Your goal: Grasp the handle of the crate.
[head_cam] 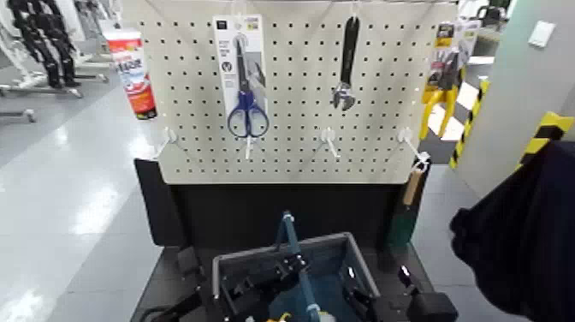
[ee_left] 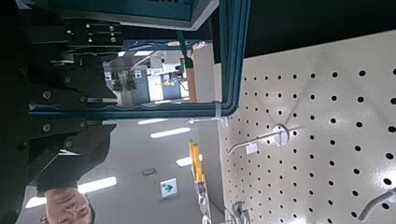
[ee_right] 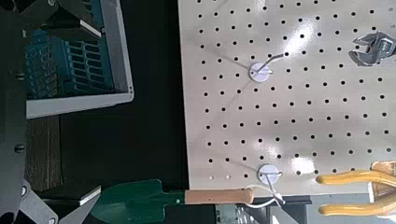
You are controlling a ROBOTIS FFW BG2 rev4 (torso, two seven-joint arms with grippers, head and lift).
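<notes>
Partly hidden handle over crate

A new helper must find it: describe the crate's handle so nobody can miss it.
Start at the white pegboard; below it sits the grey-blue crate. The handle is the thin teal strip rising upright from the crate's middle, unlike the blue-handled scissors hanging on the board.

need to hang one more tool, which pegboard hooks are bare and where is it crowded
Bare hooks: the one below the wrench, at, and the one at the pegboard's lower left. Crowded: the scissors fill the centre-left, and the trowel hangs at the lower right corner.
</notes>
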